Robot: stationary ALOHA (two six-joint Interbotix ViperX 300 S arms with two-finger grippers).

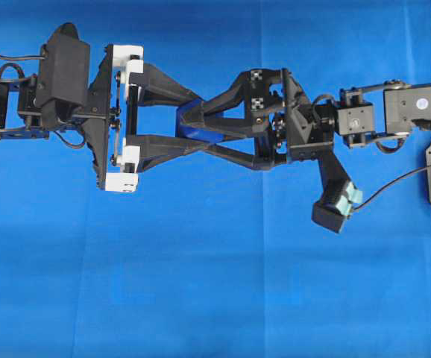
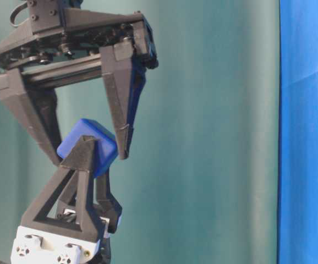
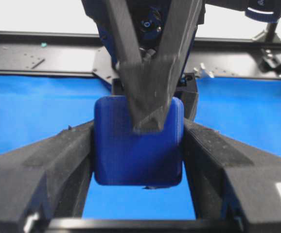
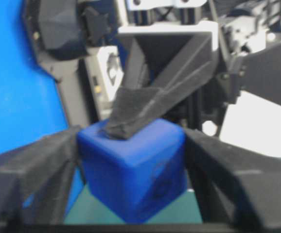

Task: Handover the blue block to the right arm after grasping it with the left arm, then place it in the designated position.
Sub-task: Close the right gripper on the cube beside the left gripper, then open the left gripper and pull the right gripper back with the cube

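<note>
Mid-air over blue cloth [image 1: 200,283]: left gripper [image 2: 87,159] clamps block [image 2: 87,146]; right gripper [image 2: 90,144] fingers close beside it, contact unclear. Camera mount [image 1: 336,206] at 4 o'clock.

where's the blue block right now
The blue block is off the table at mid-scene in the overhead view, clamped between the left gripper fingers, with the right gripper fingers on either side.

Left arm [image 1: 59,78] reaching level from the left, its gripper [image 1: 189,128] clamped (white brackets at the finger bases), right arm [image 1: 394,108] reaching from the right, wrist rolled, its gripper [image 1: 200,123] interleaved crosswise, fingers [image 2: 120,99] closed in on both sides.
</note>
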